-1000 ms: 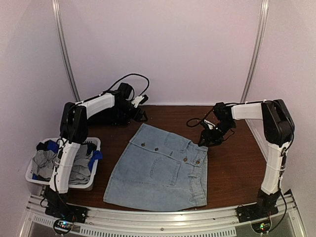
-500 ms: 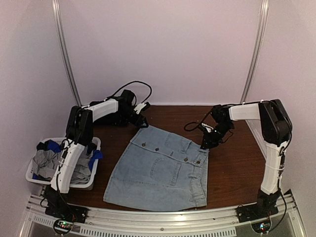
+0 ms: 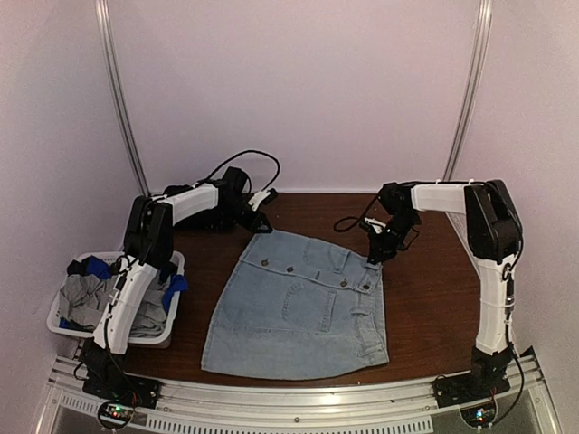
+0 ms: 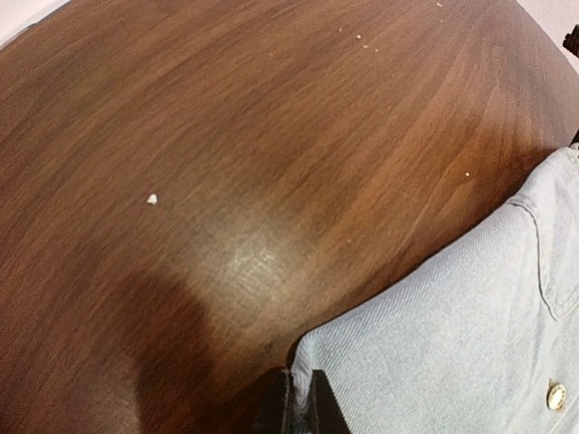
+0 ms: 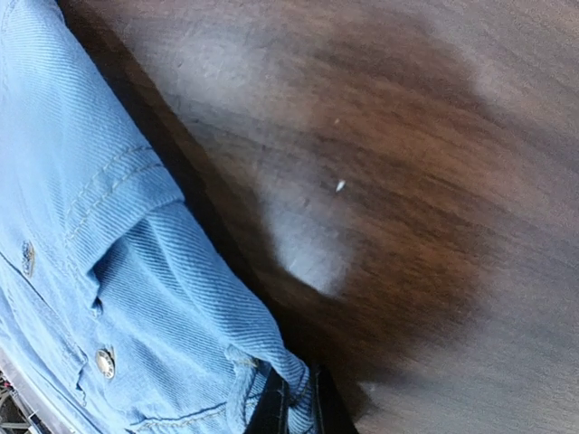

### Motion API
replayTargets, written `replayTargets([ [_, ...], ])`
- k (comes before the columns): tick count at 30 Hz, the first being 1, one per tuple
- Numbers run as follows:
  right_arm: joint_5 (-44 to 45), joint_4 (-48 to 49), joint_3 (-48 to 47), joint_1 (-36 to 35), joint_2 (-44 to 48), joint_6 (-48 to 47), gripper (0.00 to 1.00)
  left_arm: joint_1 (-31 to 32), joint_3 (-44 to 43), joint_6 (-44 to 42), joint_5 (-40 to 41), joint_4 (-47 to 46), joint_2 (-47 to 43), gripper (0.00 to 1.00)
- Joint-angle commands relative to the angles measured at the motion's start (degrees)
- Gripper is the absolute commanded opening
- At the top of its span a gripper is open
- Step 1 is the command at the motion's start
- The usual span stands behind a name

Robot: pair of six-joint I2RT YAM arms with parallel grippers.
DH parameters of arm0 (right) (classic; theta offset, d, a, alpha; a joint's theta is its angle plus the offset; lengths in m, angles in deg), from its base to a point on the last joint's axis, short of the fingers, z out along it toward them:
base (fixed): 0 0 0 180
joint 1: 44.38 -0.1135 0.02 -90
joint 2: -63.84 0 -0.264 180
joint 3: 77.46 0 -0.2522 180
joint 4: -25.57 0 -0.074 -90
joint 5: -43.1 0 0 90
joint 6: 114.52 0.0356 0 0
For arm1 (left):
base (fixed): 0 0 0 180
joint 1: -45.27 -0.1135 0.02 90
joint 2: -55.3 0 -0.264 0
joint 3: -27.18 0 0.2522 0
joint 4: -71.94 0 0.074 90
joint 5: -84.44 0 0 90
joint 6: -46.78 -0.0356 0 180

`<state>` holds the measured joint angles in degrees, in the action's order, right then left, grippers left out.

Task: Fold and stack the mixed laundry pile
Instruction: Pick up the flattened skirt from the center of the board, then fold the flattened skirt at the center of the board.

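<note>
Step in hand, by judgement: flattening one garment ahead of the first fold. Nothing folded or stacked yet.

**Position of work**
- Denim skirt (image 3: pixel 298 307): spread flat at the middle of the table (image 3: pixel 434 298), waistband toward the right, hem toward the left, button row facing up.
- Well apart from the white basket (image 3: pixel 154 337) at near left.
- Remainder of the laundry pile (image 3: pixel 81 298), grey and bright-blue items, heaped inside that basket.

**End effectors**
- Left gripper (image 4: pixel 297 400): almost fully closed, pinching the far-left hem corner, with a thin edge of denim trapped between the fingers in the left wrist view.
- Right gripper (image 5: pixel 294 398): likewise almost fully closed, clamped on the far-right waistband corner, with cloth bunched and raised slightly off the wood just ahead of the fingers.

**Next move, as a judgement**
1. Check the far side edge for slack and creases between the two grips.
2. Either lower and release both corners and regrip for folding, or carry both corners together toward the near side edge for a half fold.
3. Keep both grippers level and at a matched rate to avoid skewing the cloth.
4. Align far side edge with near side edge before letting go.
5. Smooth out the bunched pleat at the right corner before pressing any crease.
</note>
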<state>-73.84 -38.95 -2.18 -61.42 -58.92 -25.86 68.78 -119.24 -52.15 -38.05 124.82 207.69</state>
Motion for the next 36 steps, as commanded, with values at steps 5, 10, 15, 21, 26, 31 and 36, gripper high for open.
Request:
replayTargets([
  [5,8.8,-1.8,-7.0,1.7,-3.4,-1.4,0.0,-5.0,-0.5,4.0,0.1,-2.9,-3.8,0.0],
  [10,6.9,-1.8,-12.9,2.1,-3.0,-1.8,0.0,-5.3,1.7,4.5,0.5,-4.0,-9.2,0.0],
  [15,5.8,-4.5,-20.7,2.1,-2.2,-1.9,0.0,-5.3,5.5,3.5,2.3,-3.9,-15.2,0.0],
  [21,5.4,-3.4,-13.0,0.4,7.0,-2.5,0.0,-4.3,21.8,0.9,3.6,-6.4,-29.6,0.0],
  [26,6.3,-0.3,0.9,-1.9,17.0,-2.7,0.0,1.6,42.3,-2.9,7.8,-9.2,-43.8,0.0],
  [31,8.5,2.7,15.2,-6.9,24.4,-2.3,0.0,6.6,62.0,-3.1,11.6,-12.0,-52.5,0.0],
  [36,12.2,9.0,29.2,-11.6,26.8,-0.3,0.0,12.1,74.0,-3.6,17.7,-16.0,-55.2,0.04],
])
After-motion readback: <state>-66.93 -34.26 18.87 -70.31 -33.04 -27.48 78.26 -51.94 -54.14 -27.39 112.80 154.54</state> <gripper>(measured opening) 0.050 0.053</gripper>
